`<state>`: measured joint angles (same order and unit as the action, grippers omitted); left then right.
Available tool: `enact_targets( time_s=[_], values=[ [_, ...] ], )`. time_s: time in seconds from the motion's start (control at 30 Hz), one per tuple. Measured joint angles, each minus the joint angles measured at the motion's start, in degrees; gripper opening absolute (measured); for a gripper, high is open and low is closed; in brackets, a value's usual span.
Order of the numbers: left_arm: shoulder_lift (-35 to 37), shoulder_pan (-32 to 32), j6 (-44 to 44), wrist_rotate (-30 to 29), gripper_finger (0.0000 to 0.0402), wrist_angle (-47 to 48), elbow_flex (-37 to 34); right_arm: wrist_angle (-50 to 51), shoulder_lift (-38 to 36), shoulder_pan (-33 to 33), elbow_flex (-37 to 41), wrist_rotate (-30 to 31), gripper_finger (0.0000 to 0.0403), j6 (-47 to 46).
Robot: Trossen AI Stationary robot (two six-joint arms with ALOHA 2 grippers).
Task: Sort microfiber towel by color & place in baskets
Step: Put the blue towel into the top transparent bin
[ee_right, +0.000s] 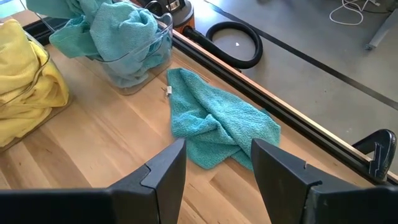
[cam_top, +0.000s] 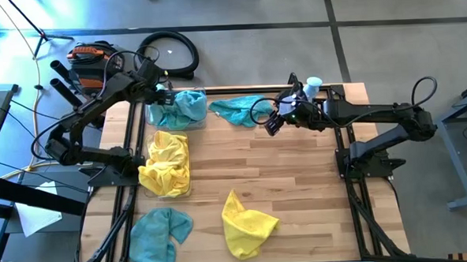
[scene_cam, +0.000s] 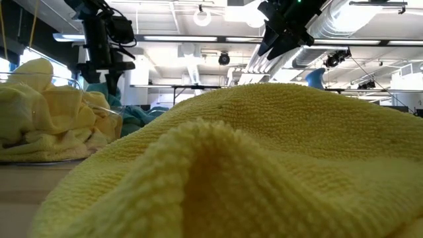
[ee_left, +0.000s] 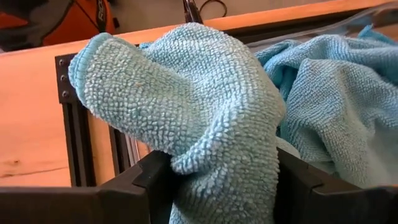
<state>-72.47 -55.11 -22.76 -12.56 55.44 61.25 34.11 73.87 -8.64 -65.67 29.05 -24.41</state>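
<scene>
My left gripper [cam_top: 165, 94] hangs over the far-left clear basket [cam_top: 202, 93], which is heaped with teal towels [cam_top: 183, 108]. It is open, and a bunched teal towel [ee_left: 186, 99] stands up between its fingers. The basket nearer on the left [cam_top: 187, 188] is piled with yellow towels [cam_top: 166, 167]. My right gripper [cam_top: 271, 125] is open and hovers just right of a loose teal towel [ee_right: 214, 124] lying crumpled on the far middle of the table. Another teal towel [cam_top: 159, 237] and a yellow towel [cam_top: 245, 224] lie at the near edge. My left gripper comes from above, slanting down, with its fingers [ee_left: 146, 180] apart on either side of a folded bunch of the teal towel [ee_left: 227, 168]. The cloth fills the gap and lies against both inner sides. Its lower part is hidden, so whether it hangs or rests on the heap I cannot tell.
A white-and-blue bottle [cam_top: 314, 85] stands at the far edge behind my right arm. In the low view the near yellow towel [scene_cam: 264, 165] fills the foreground. Bare wood lies in the table's middle [cam_top: 299, 175]. A black hose [cam_top: 171, 51] lies on the floor beyond.
</scene>
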Motion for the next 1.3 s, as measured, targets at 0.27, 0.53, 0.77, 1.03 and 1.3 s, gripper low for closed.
enact_targets(
  time_s=[0.27,0.53,0.77,1.03,1.3],
  values=[
    [0.0,0.0,1.0,3.1,0.0188,-1.0,0.0,0.0,0.0,0.0,0.0,-0.4,0.0179,-0.8],
    [0.0,0.0,-0.5,3.7,0.0227,-0.9,0.0,0.6,0.0,0.0,0.0,-0.4,0.0179,-0.8],
    [2.2,0.0,-3.1,7.7,0.0249,1.2,0.0,1.5,0.0,0.0,0.0,-0.3,0.0179,-0.8],
    [9.6,0.0,-5.5,4.8,0.0250,-0.3,0.0,2.1,0.0,0.0,0.0,-0.3,0.0179,-0.7],
    [5.8,0.0,-5.6,4.6,0.0250,0.6,-0.5,2.1,0.0,0.0,0.0,-0.3,0.0179,-0.1]
  ],
)
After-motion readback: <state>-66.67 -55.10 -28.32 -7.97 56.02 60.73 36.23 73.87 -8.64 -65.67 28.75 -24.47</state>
